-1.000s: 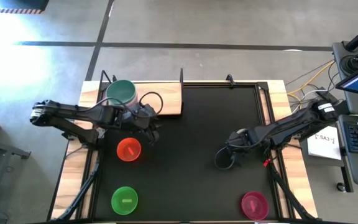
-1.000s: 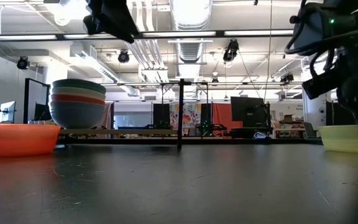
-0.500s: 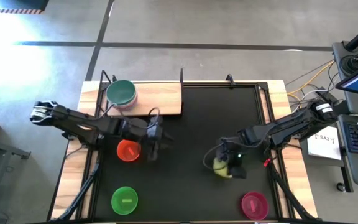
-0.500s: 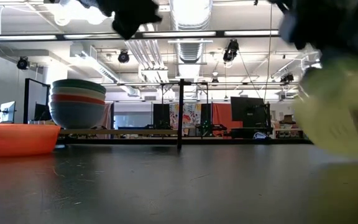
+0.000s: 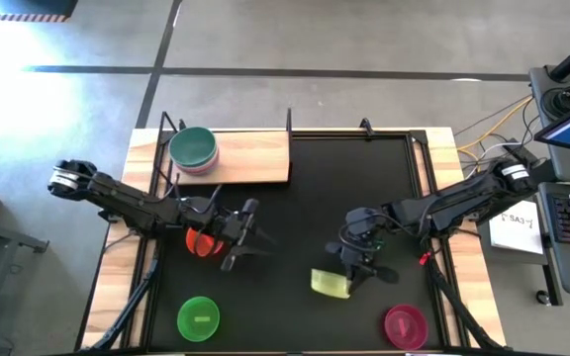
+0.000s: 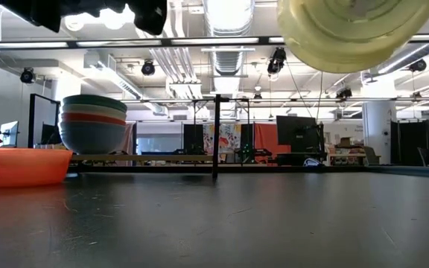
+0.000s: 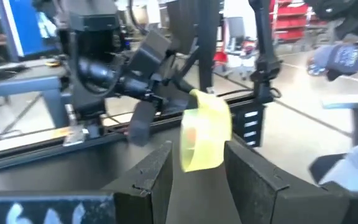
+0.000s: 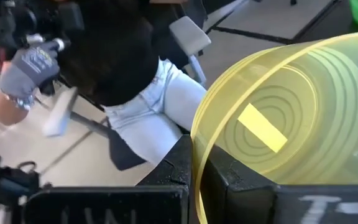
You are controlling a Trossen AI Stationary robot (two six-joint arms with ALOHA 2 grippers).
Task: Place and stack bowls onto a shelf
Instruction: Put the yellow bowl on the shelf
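Observation:
My right gripper [image 5: 352, 265] is shut on the yellow-green bowl [image 5: 332, 284], which is up in the air over the mat's near middle and shows at the top of the low view [image 6: 356, 30]. My left gripper [image 5: 255, 235] is open and empty, above the table just right of the orange bowl [image 5: 199, 240], which rests on the mat. The left wrist view looks between the left gripper's open fingers [image 7: 197, 180] at the yellow-green bowl [image 7: 205, 130]. A stack of larger bowls, teal on top [image 5: 194, 148], stands on the left end of the wooden shelf [image 5: 255, 158]. My right gripper holds the yellow-green bowl by its rim [image 8: 194, 158], one finger inside the bowl and one outside. The bowl is lifted clear of the mat and tipped on its side, with its underside [image 6: 356, 22] facing the low camera.
A green bowl [image 5: 198, 318] sits at the mat's near left and a magenta bowl [image 5: 405, 324] at its near right. The shelf's black uprights [image 5: 289, 121] stand at the back. A seated person [image 8: 135, 93] shows beyond the table. The right part of the shelf board is bare.
My right gripper has lifted the yellow-green bowl off the mat, tipped it onto its side and carried it up and toward the near edge. My left gripper has come away from the shelf toward the near edge and the right, to just right of the orange bowl.

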